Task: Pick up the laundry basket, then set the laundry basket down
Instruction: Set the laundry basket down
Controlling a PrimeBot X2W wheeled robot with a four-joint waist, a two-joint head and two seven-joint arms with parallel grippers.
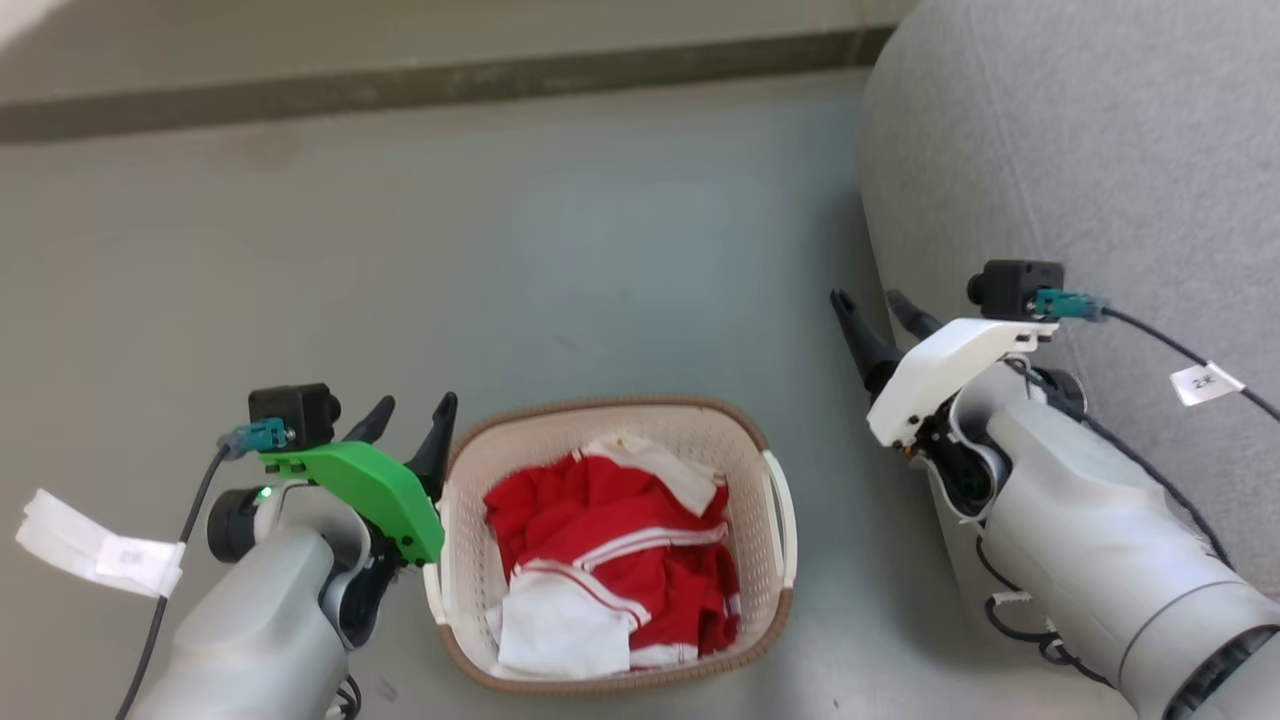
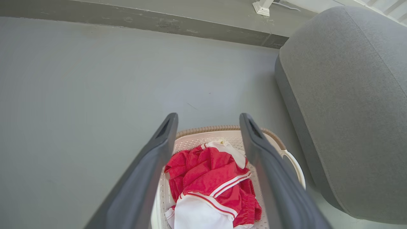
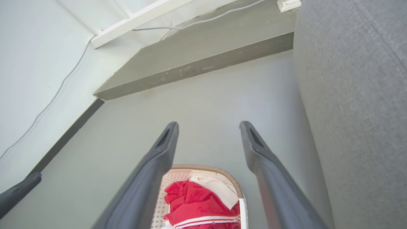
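Your laundry basket (image 1: 610, 404) stands on the grey floor (image 1: 400, 250), well short of the floor's far edge, where a dark step (image 1: 400, 90) runs across. It sits upright with its brown rim level, and a heap of red and white clothes (image 1: 610, 530) fills the inside. The floor's right side is taken up by a grey sofa (image 1: 1080, 150), and the basket stands near its base but apart from it. Your left claw (image 1: 415, 410) is just beside the basket's far left corner, its fingers spread moderately wide with nothing between them. The inner finger lies over the rim in the head view, and you cannot tell from here whether it touches. In the left wrist view the far rim and the clothes show between the two fingers, lower down. Your right claw (image 1: 866, 300) is well apart from the basket, beyond its white right handle (image 1: 782, 500) and close against the sofa's side. Its fingers are also parted and it holds nothing. In the right wrist view the basket lies below and between the fingers.
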